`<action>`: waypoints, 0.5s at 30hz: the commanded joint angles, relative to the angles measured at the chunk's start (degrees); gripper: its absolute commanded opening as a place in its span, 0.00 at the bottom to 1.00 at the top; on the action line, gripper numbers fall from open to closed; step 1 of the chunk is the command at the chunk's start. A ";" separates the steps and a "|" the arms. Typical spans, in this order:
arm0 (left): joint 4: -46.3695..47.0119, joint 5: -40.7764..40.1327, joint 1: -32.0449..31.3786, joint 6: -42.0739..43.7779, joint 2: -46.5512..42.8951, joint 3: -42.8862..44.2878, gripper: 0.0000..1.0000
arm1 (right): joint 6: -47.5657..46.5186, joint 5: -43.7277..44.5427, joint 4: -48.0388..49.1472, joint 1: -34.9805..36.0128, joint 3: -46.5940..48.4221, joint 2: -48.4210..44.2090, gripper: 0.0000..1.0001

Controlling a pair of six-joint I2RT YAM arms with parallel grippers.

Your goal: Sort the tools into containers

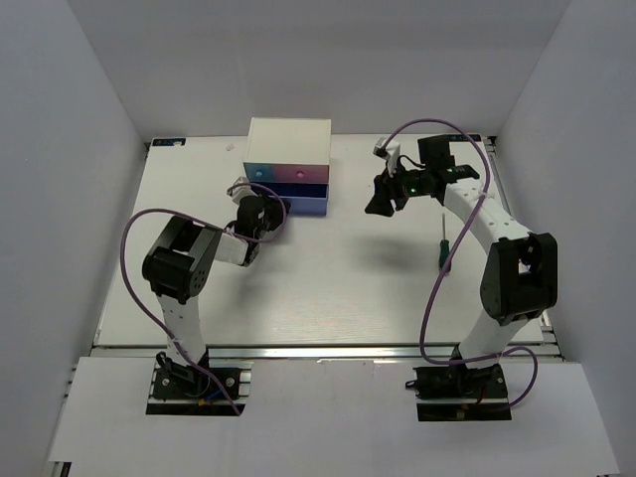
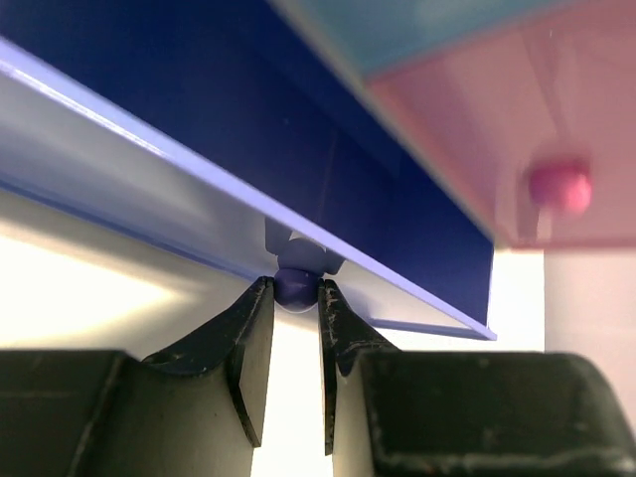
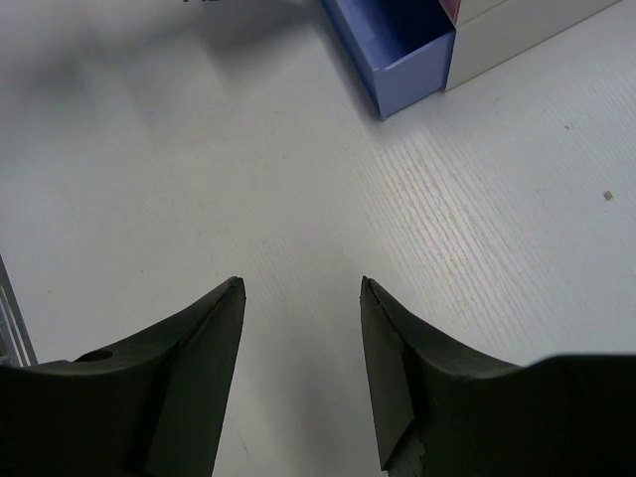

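Bench (image 1: 328, 288): a white ribbed surface walled in by white panels. It carries the cabinet near the far edge and one screwdriver on the right.
Cabinet (image 1: 288, 139): a small white box standing left of centre at the back, with its drawer fronts facing the arms.
Periwinkle drawer (image 1: 303, 204): the wide bottom drawer. It stands pulled partly out of the cabinet toward the arms, and the right wrist view shows its open corner with a dark blue inside.
Pink drawer (image 2: 467, 129): the upper right drawer, flush with the cabinet front. Its round pink knob (image 2: 559, 186) stands free.
Light blue drawer (image 2: 437, 25): the upper left drawer beside the pink one, also flush.
Right tool (image 3: 301, 283): held above bare bench to the right of the cabinet, with its fingers spread wide and nothing between them.
Left tool (image 2: 295, 290): set narrow at the front of the periwinkle drawer, its two fingers pinching that drawer's small knob from both sides.
Green-handled screwdriver (image 1: 438, 248): lies on the bench beside the right arm, well apart from the cabinet. Its thin shaft points toward the back.
Knob (image 2: 296, 283): small, round and dark blue, clamped between the left tool's fingertips.
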 commanded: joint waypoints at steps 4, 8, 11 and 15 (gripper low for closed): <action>-0.47 3.14 -2.23 2.00 -9.68 -7.65 0.20 | -0.65 -1.05 0.66 -0.24 -1.63 -3.38 0.56; -1.44 2.80 -3.90 2.44 -13.47 -11.95 0.21 | -0.57 0.00 0.57 -0.24 -2.68 -4.34 0.55; -1.26 2.36 -4.60 1.92 -15.66 -14.77 0.25 | 1.10 2.89 1.79 -0.16 -3.73 -5.31 0.55; -3.54 2.53 -4.87 2.44 -17.95 -14.86 0.56 | 8.03 11.50 4.97 -0.24 -5.84 -6.81 0.57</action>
